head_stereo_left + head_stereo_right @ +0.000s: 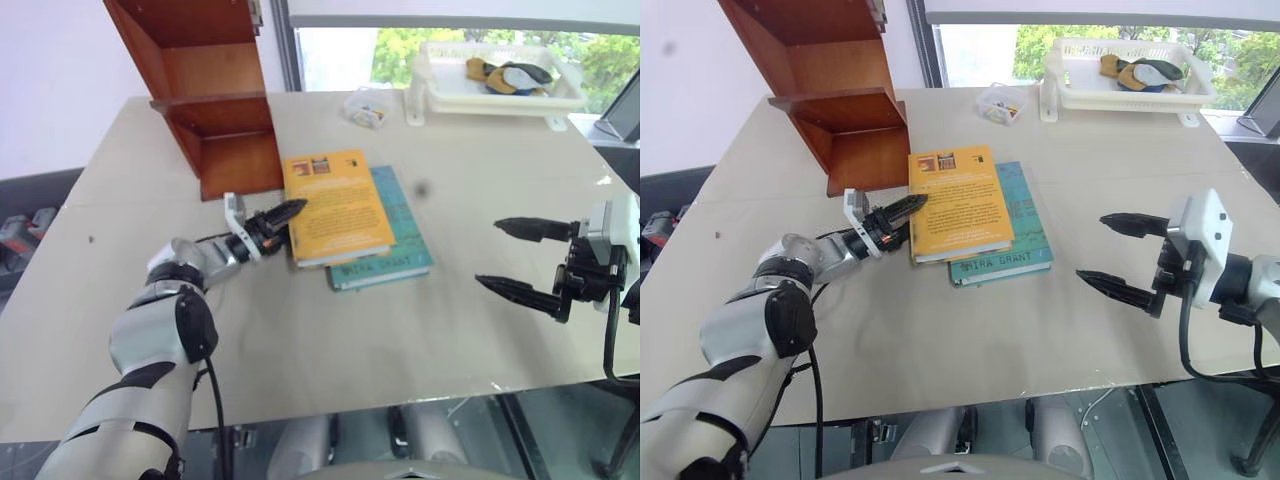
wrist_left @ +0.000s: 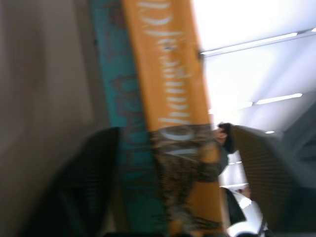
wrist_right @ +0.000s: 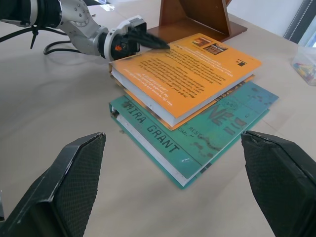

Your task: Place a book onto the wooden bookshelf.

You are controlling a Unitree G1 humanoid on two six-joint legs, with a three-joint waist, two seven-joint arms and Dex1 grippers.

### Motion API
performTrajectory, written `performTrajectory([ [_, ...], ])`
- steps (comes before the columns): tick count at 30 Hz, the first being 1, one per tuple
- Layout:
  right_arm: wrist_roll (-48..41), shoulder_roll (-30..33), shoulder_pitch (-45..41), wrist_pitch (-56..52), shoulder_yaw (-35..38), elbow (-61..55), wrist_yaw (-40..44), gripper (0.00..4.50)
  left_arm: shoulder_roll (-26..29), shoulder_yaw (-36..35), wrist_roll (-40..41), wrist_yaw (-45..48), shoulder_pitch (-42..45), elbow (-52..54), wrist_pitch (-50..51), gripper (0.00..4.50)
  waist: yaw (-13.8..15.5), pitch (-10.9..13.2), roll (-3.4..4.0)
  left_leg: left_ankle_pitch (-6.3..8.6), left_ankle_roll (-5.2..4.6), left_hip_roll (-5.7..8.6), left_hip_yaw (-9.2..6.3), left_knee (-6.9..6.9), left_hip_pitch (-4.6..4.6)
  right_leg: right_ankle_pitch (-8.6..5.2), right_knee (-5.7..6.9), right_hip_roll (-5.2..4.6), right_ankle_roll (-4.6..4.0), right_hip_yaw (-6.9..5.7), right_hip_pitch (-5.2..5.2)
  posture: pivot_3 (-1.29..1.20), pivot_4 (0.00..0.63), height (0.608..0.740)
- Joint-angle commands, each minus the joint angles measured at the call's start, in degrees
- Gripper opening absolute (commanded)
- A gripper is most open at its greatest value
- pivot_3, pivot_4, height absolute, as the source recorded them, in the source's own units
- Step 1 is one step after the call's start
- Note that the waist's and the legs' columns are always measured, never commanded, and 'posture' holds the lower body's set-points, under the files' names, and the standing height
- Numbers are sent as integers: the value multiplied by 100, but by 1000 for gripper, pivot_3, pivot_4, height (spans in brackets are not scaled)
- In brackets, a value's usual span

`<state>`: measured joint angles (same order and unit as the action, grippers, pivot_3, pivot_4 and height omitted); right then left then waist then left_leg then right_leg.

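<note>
Broadly, a large beige table [image 1: 400, 330] is seen to carry everything, set before a window with green foliage beyond it and a pale wall on the left side. At the table's far left corner the wooden bookshelf [image 1: 205, 80] is stood, reddish-brown, its open compartments holding nothing that can be made out. At the far right a white plastic tray [image 1: 500, 90] is placed, in which yellow and dark cloth-like items [image 1: 505, 73] are heaped; what they are cannot be told. Between shelf and tray a small clear box [image 1: 366, 107] with small coloured contents is noted.

Near the table's middle, just in front of the bookshelf's base, the book [image 1: 335, 205] is laid flat, orange-yellow cover upward, resting on a thinner teal-green book [image 1: 395, 250] that shows along its right and near sides. Its long axis is run from the near edge toward the far edge, tilted slightly; the end bearing the small dark pictures is pointed toward the window, and the white page edges are turned toward the right gripper.

The left gripper [image 1: 285, 215] is positioned at the book's left edge; one finger is laid over the middle of the cover's left edge, and in the left wrist view the orange spine is seen between the two fingers, still wide open about it. Whether the teal-green book is also taken in cannot be told. The right gripper [image 1: 520, 257] is held above the table well to the right of the books, its fingers spread wide with nothing between them.
</note>
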<state>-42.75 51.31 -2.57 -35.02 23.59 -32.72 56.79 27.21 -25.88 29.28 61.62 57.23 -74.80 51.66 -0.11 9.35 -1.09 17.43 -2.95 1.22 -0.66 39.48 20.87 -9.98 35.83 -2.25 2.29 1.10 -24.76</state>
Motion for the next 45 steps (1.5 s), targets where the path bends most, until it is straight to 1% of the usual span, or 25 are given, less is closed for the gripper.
performTrajectory([
  [1,-219,58,-28,109,279,-124,51,4500,-15,166,-225,282,39,-46,200,1823,1,0,0,0,0,0,-1,-1,0,0,0,0,0,-1,0,0,150,740],
  [5,-302,110,89,92,344,-130,133,4500,67,139,-281,273,11,-61,131,465,34,0,0,1,-1,3,-2,-3,3,0,-3,-1,0,-3,0,0,150,740],
  [6,-316,121,108,87,345,-128,144,4500,85,123,-278,273,11,-61,113,352,43,0,0,1,-1,4,-1,-3,2,0,-4,-2,0,-2,0,0,150,740],
  [11,-292,130,110,140,324,-42,178,4500,206,36,-195,495,137,18,163,351,42,0,-1,1,0,-2,0,-4,1,0,-3,1,0,-1,-1,0,150,740],
  [14,-265,140,121,174,351,63,234,4500,187,359,-411,881,220,165,186,351,37,1,-2,1,0,-2,0,-4,3,0,-4,4,0,-1,-2,0,150,740],
  [16,-257,117,111,212,361,206,272,4500,130,731,-564,1429,315,393,287,351,43,2,-3,1,-1,0,1,-4,7,0,-6,5,0,-2,-2,0,150,740],
  [18,-138,134,108,308,338,409,337,4500,80,987,-555,1854,465,754,435,351,60,4,-6,1,-1,2,1,-4,13,0,-10,5,0,-3,-4,0,150,740],
  [20,-151,117,66,342,351,536,354,4500,57,1042,-441,1967,599,1132,468,351,94,9,-15,1,-1,4,-2,-3,26,0,-13,5,0,-6,-12,0,150,740],
  [22,-209,106,41,349,388,601,374,4500,56,953,-326,1823,718,1406,415,351,92,11,-18,1,-1,4,-8,-3,39,0,-16,4,-1,-10,-20,0,150,740],
  [25,-224,121,60,390,500,786,439,4500,35,964,-91,1825,720,2291,457,351,86,10,-16,-6,10,4,-9,-2,78,2,-8,1,-2,-8,-59,0,150,740],
  [27,-260,111,45,421,670,1036,479,4500,-61,1163,35,1795,563,3224,480,351,76,10,-17,-15,26,2,-4,-2,95,2,-2,0,-2,-3,-80,0,150,740],
  [29,-267,138,38,464,821,1336,585,4500,-252,1485,-6,1561,276,4312,235,351,86,10,-15,-15,27,1,-3,-2,98,2,-5,-2,-3,-2,-83,0,150,740],
  [30,-221,156,27,511,875,1506,628,4500,-370,1635,-28,1425,146,4853,55,351,90,9,-14,-15,27,0,-2,-4,98,2,-10,-3,-3,1,-82,0,150,740],
  [32,-111,186,10,624,920,1762,697,4500,-624,1689,24,1081,35,5572,-258,351,111,9,-15,-14,26,3,-1,-5,99,2,-15,-33,-2,7,-80,0,150,740],
  [33,-76,193,-5,680,939,1883,731,4500,-797,1747,-107,816,48,5840,-724,351,113,10,-16,-15,26,6,-5,-4,103,3,-18,-37,-2,5,-81,0,150,740],
  [34,-77,188,-24,707,960,1961,744,4500,-961,1837,-340,576,60,6040,-1418,351,117,11,-17,-15,26,6,-8,-3,104,3,-19,-39,-2,4,-81,0,150,740],
  [36,-182,155,-95,709,1041,2077,751,4500,-1144,2166,-858,433,26,6359,-2905,351,113,11,-17,-15,26,10,-10,-3,103,4,-19,-42,-2,6,-80,0,150,740],
  [38,-368,110,-209,664,1183,2221,736,4500,-1184,2465,-1195,464,45,6534,-3917,351,94,8,-12,-15,27,10,-2,-7,94,4,-15,-40,-3,17,-79,0,150,740],
  [41,-646,109,-244,530,1408,2373,817,4500,-1043,2782,-1773,204,270,6394,-4957,351,89,5,-7,-15,27,7,12,-15,85,4,-13,-33,-3,31,-80,0,150,740],
  [43,-855,187,-110,389,1604,2436,1055,4500,-634,3143,-2634,-47,517,6011,-5852,351,95,7,-9,-14,23,7,10,-14,86,4,-12,-27,-3,27,-79,0,150,740],
  [44,-939,233,-38,334,1713,2485,1181,4500,-350,3292,-3135,-308,713,5717,-6277,351,95,6,-7,-2,2,8,11,-13,86,4,-12,-4,-3,21,-77,0,150,740],
  [45,-990,260,7,298,1782,2509,1256,4500,-162,3384,-3436,-496,847,5498,-6552,351,92,6,-7,-1,0,8,17,-13,84,4,-13,4,-3,23,-76,0,150,740],
])
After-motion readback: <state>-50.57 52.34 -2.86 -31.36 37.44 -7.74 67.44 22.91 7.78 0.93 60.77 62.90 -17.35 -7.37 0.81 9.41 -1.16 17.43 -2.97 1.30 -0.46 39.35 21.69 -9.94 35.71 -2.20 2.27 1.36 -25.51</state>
